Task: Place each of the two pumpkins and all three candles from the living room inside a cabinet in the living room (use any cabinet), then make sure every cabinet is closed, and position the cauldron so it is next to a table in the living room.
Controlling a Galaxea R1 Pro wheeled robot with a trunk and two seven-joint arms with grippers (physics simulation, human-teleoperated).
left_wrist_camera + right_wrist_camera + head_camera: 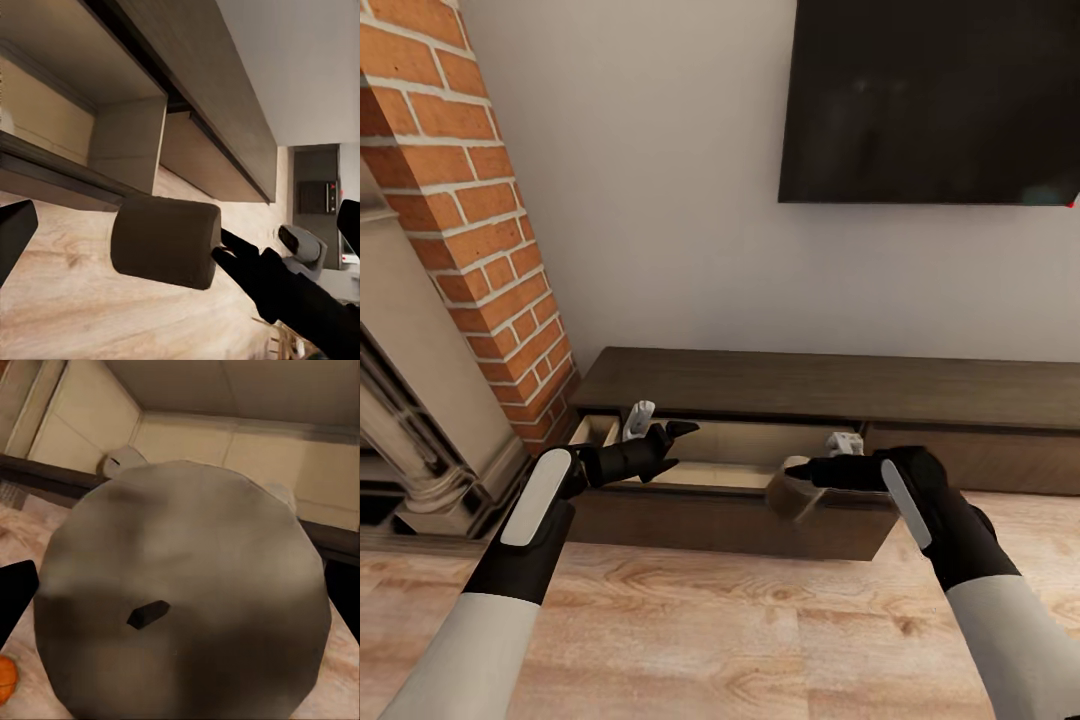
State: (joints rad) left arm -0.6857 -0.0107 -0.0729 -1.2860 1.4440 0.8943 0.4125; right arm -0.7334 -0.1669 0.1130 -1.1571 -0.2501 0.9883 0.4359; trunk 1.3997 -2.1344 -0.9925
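One candle (792, 490) clamped in right tool (800, 478) above open cabinet (760, 480) drawer; left tool (678, 446) spread; wood floor (740, 630).

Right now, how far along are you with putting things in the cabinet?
Done: the long dark brown cabinet's drawer stands open. In hand: the right claw holds a stubby grey-beige candle at the drawer's front edge. Left: release it inside, stow the small orange pumpkin, shut the drawer.

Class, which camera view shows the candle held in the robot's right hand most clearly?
The left wrist view: the candle appears whole, side on, pinched by the right hand. The right wrist view gives a blurred close-up of its top end. In the head view it is small before the open drawer.
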